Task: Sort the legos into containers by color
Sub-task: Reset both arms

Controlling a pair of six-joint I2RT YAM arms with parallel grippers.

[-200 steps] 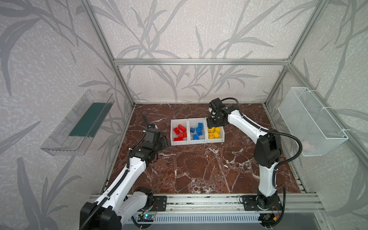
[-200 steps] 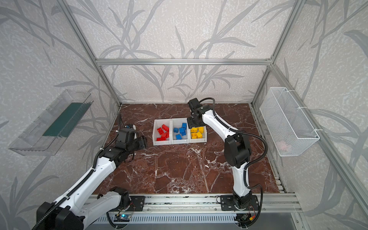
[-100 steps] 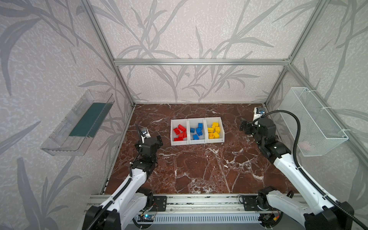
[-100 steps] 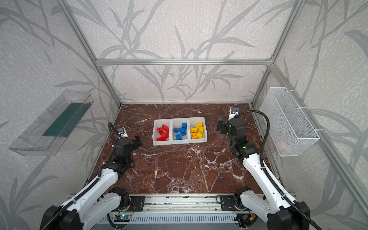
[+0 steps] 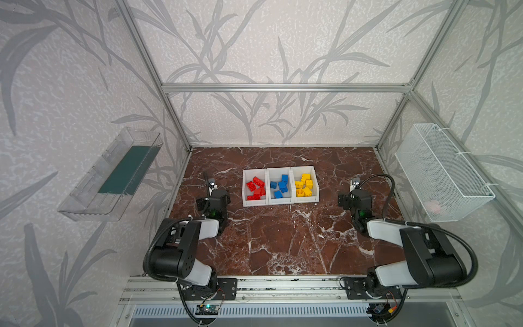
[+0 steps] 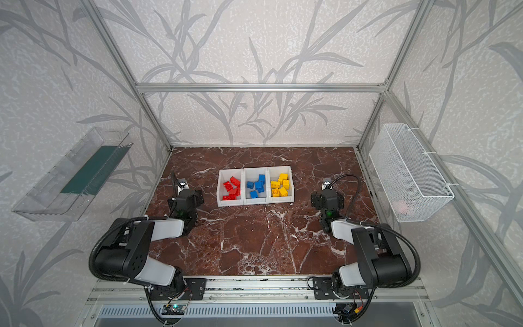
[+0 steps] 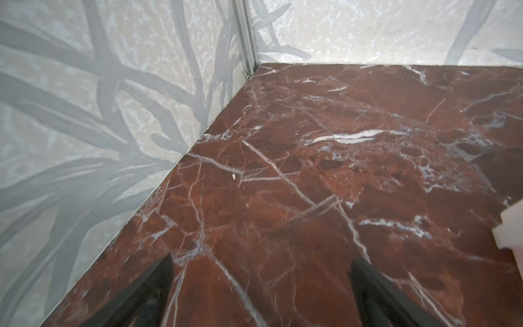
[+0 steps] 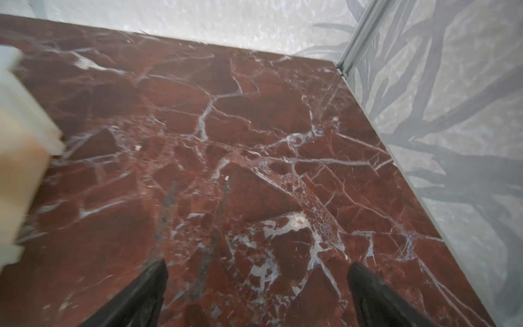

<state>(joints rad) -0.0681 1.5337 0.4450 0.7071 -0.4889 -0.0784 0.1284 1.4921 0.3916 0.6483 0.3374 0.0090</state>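
Three white bins stand in a row at the middle back of the marble table in both top views. The left bin (image 5: 254, 202) holds red legos (image 5: 256, 186), the middle bin (image 5: 280, 201) blue legos (image 5: 280, 186), the right bin (image 5: 306, 200) yellow legos (image 5: 304, 185). My left gripper (image 5: 214, 198) rests low, left of the bins and apart from them. My right gripper (image 5: 355, 198) sits to their right. In the left wrist view the left gripper (image 7: 260, 260) is open over bare marble. The right gripper (image 8: 257, 266) is open too, with nothing between its fingers.
A clear plastic tray (image 5: 119, 175) with a green floor hangs on the left wall. A white wire basket (image 5: 441, 172) hangs on the right wall. A corner of a white bin (image 7: 512, 226) shows at the left wrist view's edge, another bin side (image 8: 19, 141) in the right wrist view.
The right arm has drawn back from over the yellow bin to the right side. The left arm has folded back on the left. Both grippers have opened wide.
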